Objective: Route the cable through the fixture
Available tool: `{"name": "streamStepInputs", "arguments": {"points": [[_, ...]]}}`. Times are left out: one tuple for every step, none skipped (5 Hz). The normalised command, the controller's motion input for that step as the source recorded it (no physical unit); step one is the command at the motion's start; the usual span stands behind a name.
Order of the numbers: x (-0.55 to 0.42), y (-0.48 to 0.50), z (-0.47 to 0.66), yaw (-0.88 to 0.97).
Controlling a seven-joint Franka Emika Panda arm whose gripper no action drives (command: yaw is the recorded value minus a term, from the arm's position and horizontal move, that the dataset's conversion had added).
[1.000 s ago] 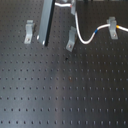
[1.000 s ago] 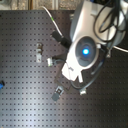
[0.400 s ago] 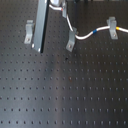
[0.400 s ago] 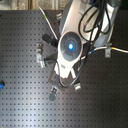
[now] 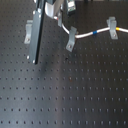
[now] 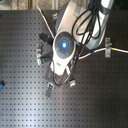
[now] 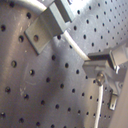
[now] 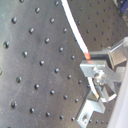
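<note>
The white cable [image 5: 85, 35] comes down from my gripper [image 5: 56, 9] at the top edge of the first exterior view. It runs past the fixture [image 5: 71, 39], a small leaning grey clip, then right with its blue band [image 5: 93, 34] and yellow band [image 5: 117, 30]. Whether it sits in the fixture's notch I cannot tell. In both wrist views the gripper [image 7: 100, 78] [image 8: 98, 75] is shut on the cable [image 8: 75, 27]. In the second exterior view the arm [image 6: 64, 47] hides the cable's middle; stretches show at the upper left and the right.
An upright wide-topped clip [image 5: 111, 24] holds the cable at the first exterior view's right. A longer pale clip [image 5: 27, 33] stands at the left beside a long dark bar [image 5: 35, 37] hanging from the arm. The black perforated board [image 5: 75, 95] lies below.
The arm has moved to the first exterior view's left, carrying the cable's held end with it. In the second exterior view it has shifted left and slightly up.
</note>
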Motion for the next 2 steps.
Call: {"name": "streamStepInputs", "arguments": {"points": [[0.006, 0.008, 0.34, 0.0], [0.004, 0.001, 0.74, -0.07]]}}
